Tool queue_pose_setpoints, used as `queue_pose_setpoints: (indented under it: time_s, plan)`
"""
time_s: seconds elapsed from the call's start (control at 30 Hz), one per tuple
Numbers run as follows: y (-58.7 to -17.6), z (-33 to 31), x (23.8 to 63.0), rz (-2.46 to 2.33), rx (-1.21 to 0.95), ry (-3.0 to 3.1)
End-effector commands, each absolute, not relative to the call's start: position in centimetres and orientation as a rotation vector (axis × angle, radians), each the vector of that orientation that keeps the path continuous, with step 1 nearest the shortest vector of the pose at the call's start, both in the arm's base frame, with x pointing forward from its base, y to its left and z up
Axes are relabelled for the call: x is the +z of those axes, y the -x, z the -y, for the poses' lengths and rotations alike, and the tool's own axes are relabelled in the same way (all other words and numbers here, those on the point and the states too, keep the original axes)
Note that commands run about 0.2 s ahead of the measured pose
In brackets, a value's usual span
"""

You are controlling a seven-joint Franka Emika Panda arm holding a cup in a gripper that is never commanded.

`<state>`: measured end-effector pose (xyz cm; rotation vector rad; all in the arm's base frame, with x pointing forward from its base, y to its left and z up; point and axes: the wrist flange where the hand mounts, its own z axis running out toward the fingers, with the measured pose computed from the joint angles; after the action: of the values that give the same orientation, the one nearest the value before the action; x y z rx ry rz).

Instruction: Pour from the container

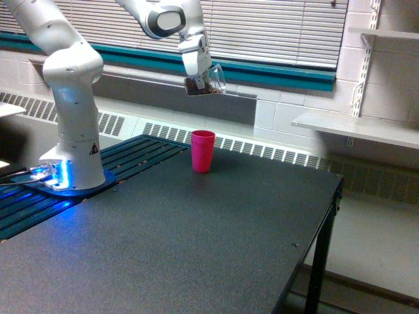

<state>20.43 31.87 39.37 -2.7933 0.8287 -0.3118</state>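
A dark speckled table (196, 242) fills the lower two thirds of the frame, its right edge running from the middle right down toward the bottom centre, with open floor beyond it. Most of its top is bare, so there is wide open room in the centre and foreground. The white arm (72, 98) stands on its base at the left edge of the frame, on a slatted dark strip lit blue at its foot, and reaches up and across the top of the frame. A windowsill with a teal band and closed blinds runs behind it, and a shelf juts out at the right.

A pink cup (202, 150) stands upright on the far part of the table, just left of centre, apart from everything else.

In the upper centre the gripper (198, 80) hangs well above the pink cup, clamped on the clear plastic cup (208, 81). That cup is tilted, its rim toward the frame's right, with dark contents lying in its lower part. The fingers seem to pinch its wall, though the detail there is too small to be sure.
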Motion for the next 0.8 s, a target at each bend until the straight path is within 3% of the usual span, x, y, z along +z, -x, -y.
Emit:
queue_pose_setpoints:
  time_s: [0.03, 0.8]
  plan:
    - [-20.9, -32.0, 39.5, -1.025, -0.289, 2.714]
    - [-20.9, -32.7, 38.5, -1.245, -0.181, 2.622]
